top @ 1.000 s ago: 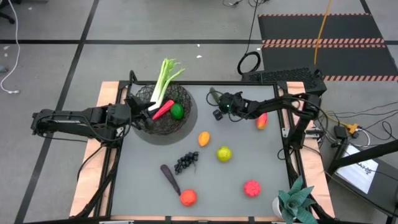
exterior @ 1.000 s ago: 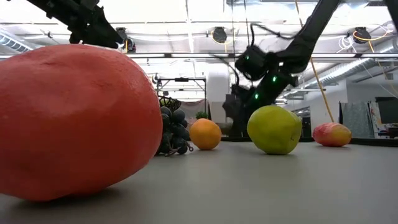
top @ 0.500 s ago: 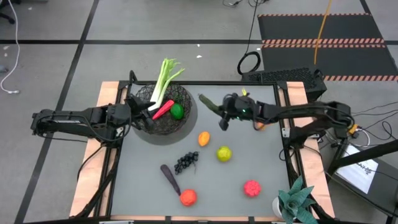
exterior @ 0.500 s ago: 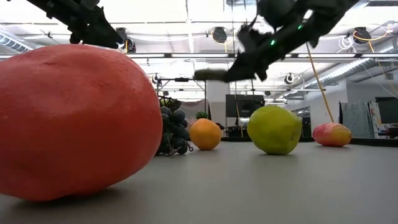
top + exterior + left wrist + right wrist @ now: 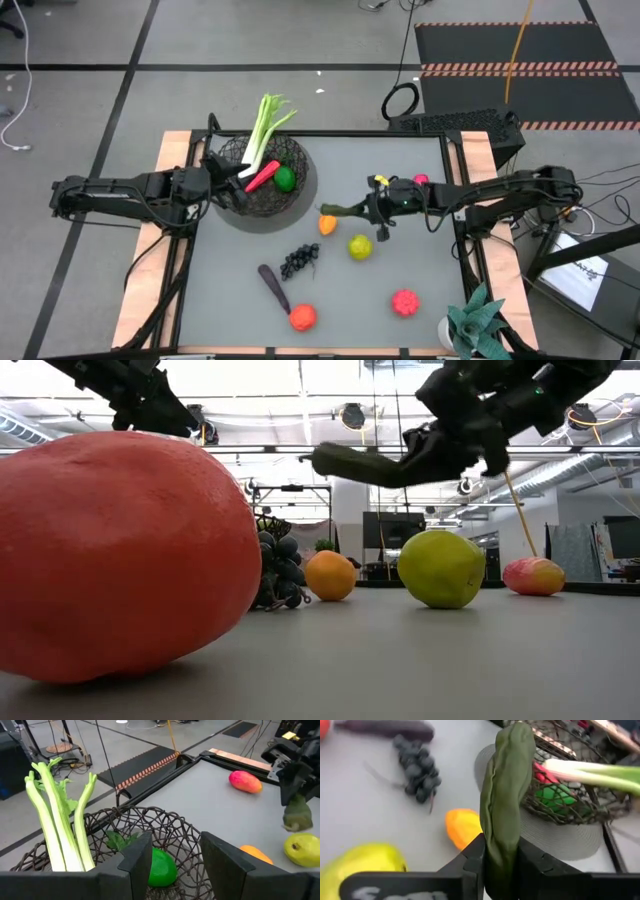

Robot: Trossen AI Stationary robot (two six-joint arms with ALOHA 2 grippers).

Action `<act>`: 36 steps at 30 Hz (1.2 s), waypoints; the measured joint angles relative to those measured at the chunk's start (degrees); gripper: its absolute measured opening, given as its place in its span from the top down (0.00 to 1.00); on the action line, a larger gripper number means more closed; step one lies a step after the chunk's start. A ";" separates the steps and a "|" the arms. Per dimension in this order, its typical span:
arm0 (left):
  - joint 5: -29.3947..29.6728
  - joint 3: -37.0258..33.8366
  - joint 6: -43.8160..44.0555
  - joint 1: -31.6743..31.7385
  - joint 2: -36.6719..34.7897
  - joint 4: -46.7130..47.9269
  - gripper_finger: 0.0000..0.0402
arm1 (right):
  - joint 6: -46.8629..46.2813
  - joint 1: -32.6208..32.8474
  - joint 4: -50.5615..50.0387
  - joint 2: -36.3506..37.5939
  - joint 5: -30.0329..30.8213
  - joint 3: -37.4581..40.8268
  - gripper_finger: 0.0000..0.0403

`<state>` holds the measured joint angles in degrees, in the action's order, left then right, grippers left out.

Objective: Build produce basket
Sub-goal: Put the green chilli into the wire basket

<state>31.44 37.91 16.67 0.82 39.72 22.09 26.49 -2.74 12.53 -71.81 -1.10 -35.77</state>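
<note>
From above, the wire basket (image 5: 258, 178) sits at the table's far left, already holding a leek (image 5: 262, 130), a carrot (image 5: 262, 177) and a lime (image 5: 285, 179). The left gripper (image 5: 222, 180) rests at the basket's rim, fingers parted and holding nothing. The right gripper (image 5: 372, 207) hovers mid-table, clamped on a cucumber (image 5: 338, 210) pointing toward the basket. Left on the table: orange (image 5: 327, 223), apple (image 5: 360, 247), grapes (image 5: 299, 261), eggplant (image 5: 273, 287), mango (image 5: 420, 181), and two red round fruits (image 5: 404, 302).

At table height, the cucumber (image 5: 355, 463) hangs well above the apple (image 5: 441, 568).

The left wrist camera shows parted fingers (image 5: 137, 862) over the lime (image 5: 161, 869).

The right wrist camera shows fingers (image 5: 472, 857) squeezing the cucumber (image 5: 504, 790), with the basket (image 5: 565, 795) beyond. Roughly a third appears done.
</note>
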 joint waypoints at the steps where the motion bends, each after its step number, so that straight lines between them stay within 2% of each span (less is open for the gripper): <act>1: 0.00 0.00 0.00 0.00 0.00 0.00 0.58 | 1.96 0.19 0.06 0.00 -0.25 0.38 0.84; 5: 0.00 0.00 0.32 0.00 0.01 -0.07 0.58 | 6.14 0.23 0.10 0.00 -0.44 1.32 0.85; 10: -0.02 0.00 0.35 0.00 0.01 -0.09 0.58 | 0.22 0.23 6.42 0.00 -0.46 2.38 0.85; 13: -0.02 0.00 0.35 0.00 0.00 -0.09 0.58 | -8.22 0.23 11.54 0.00 -0.46 3.18 0.85; 21: -0.04 0.00 0.31 0.00 0.00 -0.07 0.58 | -37.90 0.23 19.27 0.02 -0.46 3.28 0.85; 25: -0.04 0.00 0.31 0.00 0.01 -0.09 0.58 | -46.02 1.18 21.70 -0.47 1.41 3.28 0.85; 30: -0.07 0.00 0.50 0.00 0.00 -0.07 0.58 | -47.83 3.14 26.68 -1.64 7.34 3.37 0.85; 36: -0.09 0.00 1.09 0.00 0.01 -0.08 0.58 | -47.63 3.62 28.96 -2.21 8.57 3.37 0.85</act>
<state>31.35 37.91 17.76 0.82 39.73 22.01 -21.14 0.89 41.49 -74.02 7.46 -32.40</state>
